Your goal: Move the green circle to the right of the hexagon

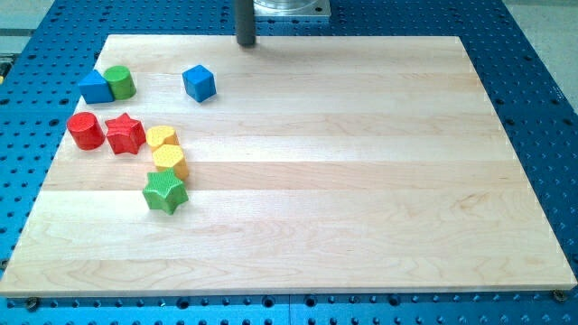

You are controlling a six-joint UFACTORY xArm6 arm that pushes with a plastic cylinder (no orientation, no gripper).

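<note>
The green circle [119, 82] stands near the board's upper left, touching a blue triangle [94, 88] on its left. The yellow hexagon [170, 162] lies lower, at the left of the board, with a yellow block of rounded shape [162, 137] touching it from above and a green star [165, 191] touching it from below. My tip [246, 42] is at the board's top edge, well to the right of and above the green circle, touching no block.
A blue cube [199, 82] lies between the green circle and my tip. A red circle [86, 131] and a red star [125, 134] sit left of the yellow blocks. The wooden board [361, 181] rests on a blue perforated table.
</note>
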